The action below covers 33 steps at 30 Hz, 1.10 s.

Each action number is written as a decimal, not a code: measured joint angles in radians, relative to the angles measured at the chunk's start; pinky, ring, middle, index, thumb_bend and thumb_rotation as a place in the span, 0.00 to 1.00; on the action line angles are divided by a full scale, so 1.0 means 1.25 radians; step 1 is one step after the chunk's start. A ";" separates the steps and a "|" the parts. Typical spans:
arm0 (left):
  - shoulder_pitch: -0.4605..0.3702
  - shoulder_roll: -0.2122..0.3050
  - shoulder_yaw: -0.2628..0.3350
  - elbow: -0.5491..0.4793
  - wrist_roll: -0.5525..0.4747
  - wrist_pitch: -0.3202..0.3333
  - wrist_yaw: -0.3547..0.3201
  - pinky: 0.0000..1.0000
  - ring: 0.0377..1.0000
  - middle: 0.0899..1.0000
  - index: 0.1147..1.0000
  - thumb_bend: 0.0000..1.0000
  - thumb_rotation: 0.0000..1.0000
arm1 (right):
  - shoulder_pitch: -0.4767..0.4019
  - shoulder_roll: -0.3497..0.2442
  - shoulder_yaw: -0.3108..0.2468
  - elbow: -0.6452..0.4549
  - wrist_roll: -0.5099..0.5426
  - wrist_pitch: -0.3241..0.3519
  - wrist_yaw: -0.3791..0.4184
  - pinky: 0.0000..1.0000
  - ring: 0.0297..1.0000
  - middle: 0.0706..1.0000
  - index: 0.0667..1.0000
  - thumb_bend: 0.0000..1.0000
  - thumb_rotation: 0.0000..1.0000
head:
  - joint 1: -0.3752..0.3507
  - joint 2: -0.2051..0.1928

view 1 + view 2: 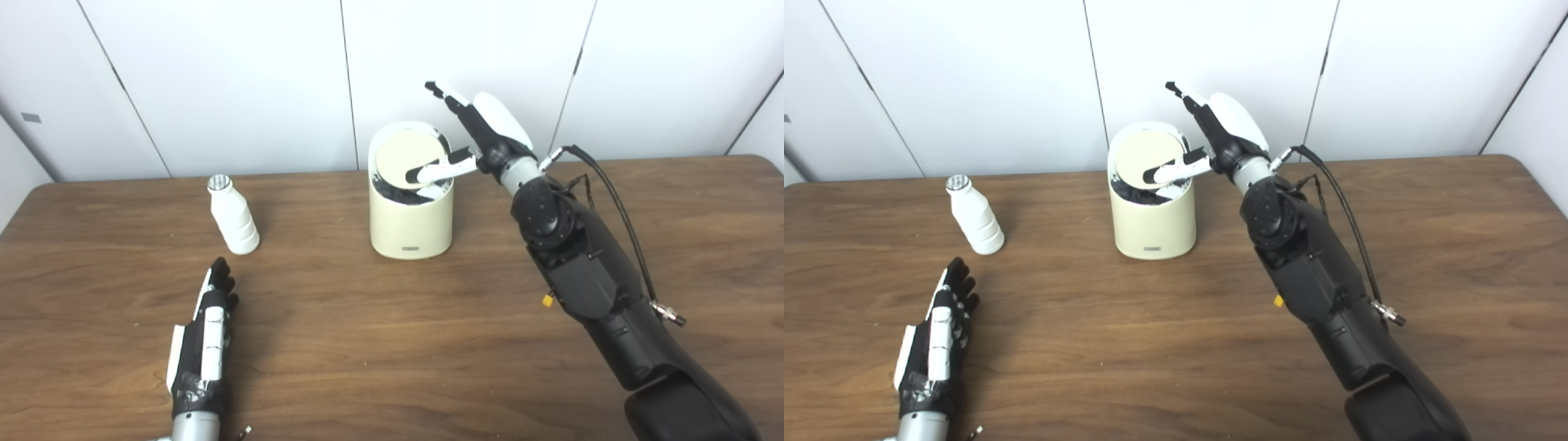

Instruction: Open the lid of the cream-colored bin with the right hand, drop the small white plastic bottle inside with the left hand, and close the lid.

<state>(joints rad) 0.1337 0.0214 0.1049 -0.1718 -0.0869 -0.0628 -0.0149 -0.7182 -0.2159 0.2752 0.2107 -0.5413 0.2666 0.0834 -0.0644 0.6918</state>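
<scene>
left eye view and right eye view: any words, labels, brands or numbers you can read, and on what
No text can be read.
Small grey label low on the front of the cream-colored round plastic bin: too small and blurred to read.
Small white ribbed plastic bottle: no print visible.
Small grey plate on the white wall panel: blank or illegible.

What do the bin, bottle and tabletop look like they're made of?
Bin: likely plastic, smooth matte cream shell with soft, even shading; its lid matches and sits tilted under the right hand.
Bottle: probably white plastic, ribbed body, with a shiny silvery top that looks like foil.
Table: wood or wood-look laminate; brown grain, faint sheen.
</scene>
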 measured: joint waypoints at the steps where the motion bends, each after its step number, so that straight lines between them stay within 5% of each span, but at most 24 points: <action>1: 0.000 0.000 0.000 0.000 0.000 0.000 0.000 1.00 1.00 1.00 1.00 0.58 0.94 | 0.000 0.000 0.002 0.000 -0.001 -0.001 -0.001 0.97 0.93 0.92 0.92 0.96 0.25 | 0.000 0.000; 17: 0.000 0.000 0.000 0.000 -0.003 0.000 0.001 1.00 1.00 1.00 1.00 0.58 0.94 | -0.022 -0.008 0.037 0.006 -0.061 -0.035 -0.028 1.00 0.96 0.94 0.92 0.99 0.17 | -0.002 0.002; 26: 0.000 0.000 -0.001 0.000 -0.003 0.000 0.002 1.00 1.00 1.00 1.00 0.56 0.93 | 0.011 -0.004 0.002 -0.015 -0.036 -0.046 -0.031 0.92 0.93 0.92 0.91 0.90 0.32 | 0.002 -0.001; 29: 0.000 0.000 -0.001 0.000 -0.003 -0.001 0.002 1.00 1.00 1.00 1.00 0.56 0.93 | 0.037 0.006 -0.044 -0.065 0.003 -0.013 -0.016 0.83 0.90 0.92 0.91 0.86 0.41 | 0.001 -0.002; 33: 0.000 0.001 -0.001 0.002 -0.003 -0.003 0.002 1.00 1.00 1.00 1.00 0.58 0.90 | 0.078 0.015 -0.109 -0.178 0.074 0.057 0.021 0.83 0.91 0.91 0.90 0.77 0.56 | 0.002 -0.005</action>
<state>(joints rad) 0.1331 0.0228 0.1032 -0.1695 -0.0907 -0.0666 -0.0125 -0.6208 -0.1971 0.1395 -0.0124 -0.4488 0.3373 0.1098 -0.0614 0.6857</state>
